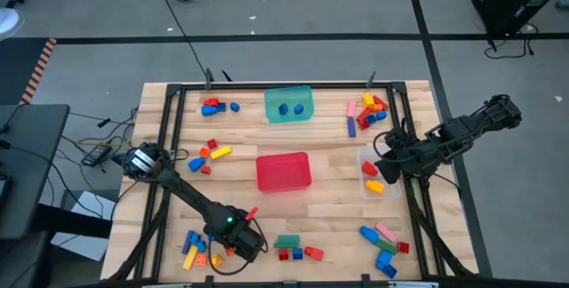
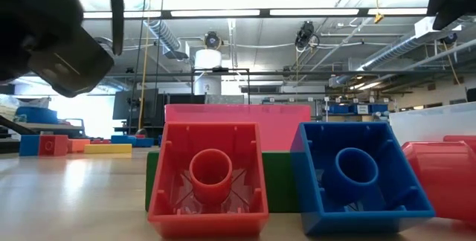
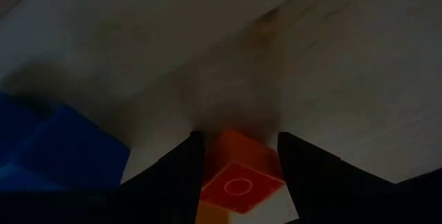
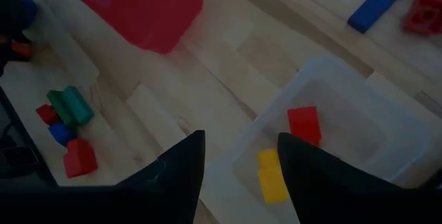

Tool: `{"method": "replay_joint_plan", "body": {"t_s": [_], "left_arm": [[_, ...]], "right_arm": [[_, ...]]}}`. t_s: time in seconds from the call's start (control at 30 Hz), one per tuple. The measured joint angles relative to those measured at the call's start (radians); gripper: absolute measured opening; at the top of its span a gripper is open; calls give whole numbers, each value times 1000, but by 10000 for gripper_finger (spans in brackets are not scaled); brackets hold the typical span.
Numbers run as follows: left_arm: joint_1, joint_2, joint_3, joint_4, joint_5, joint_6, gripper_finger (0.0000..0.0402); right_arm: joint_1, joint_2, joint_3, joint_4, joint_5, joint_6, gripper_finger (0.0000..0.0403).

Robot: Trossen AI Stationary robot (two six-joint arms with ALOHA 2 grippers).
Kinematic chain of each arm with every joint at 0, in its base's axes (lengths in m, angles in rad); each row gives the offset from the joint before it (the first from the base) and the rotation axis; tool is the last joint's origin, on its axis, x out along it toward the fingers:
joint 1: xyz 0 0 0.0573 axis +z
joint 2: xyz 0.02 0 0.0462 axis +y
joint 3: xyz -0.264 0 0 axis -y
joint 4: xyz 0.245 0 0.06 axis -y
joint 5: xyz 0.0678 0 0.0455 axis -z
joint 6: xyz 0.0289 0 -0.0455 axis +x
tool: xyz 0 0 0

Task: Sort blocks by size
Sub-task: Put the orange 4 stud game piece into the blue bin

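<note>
Near the desk's [image 1: 329, 168] front-left corner, the left gripper [image 3: 238, 172] straddles a small orange plastic block [image 3: 240, 182], jaws spread; the right gripper [image 4: 238, 169] hovers spread above the clear tub [image 4: 387, 106].

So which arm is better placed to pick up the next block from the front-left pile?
Left. Its end effector is already low in that pile, open fingers straddling an orange block. The right end effector hovers open over the clear tub, across the table.
</note>
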Motion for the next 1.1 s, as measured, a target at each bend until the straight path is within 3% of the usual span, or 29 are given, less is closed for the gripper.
{"method": "replay_joint_plan", "body": {"t_s": [0.5,0.87,1.1], "left_arm": [[0,0,0,9,-88,112,197],[1,-1,2,30,-138,253,270],[2,-1,2,32,-86,392,279]], "right_arm": [[0,0,0,5,-2,0,196],[0,0,0,10,-2,0,197],[0,0,0,10,-3,4,197]]}}
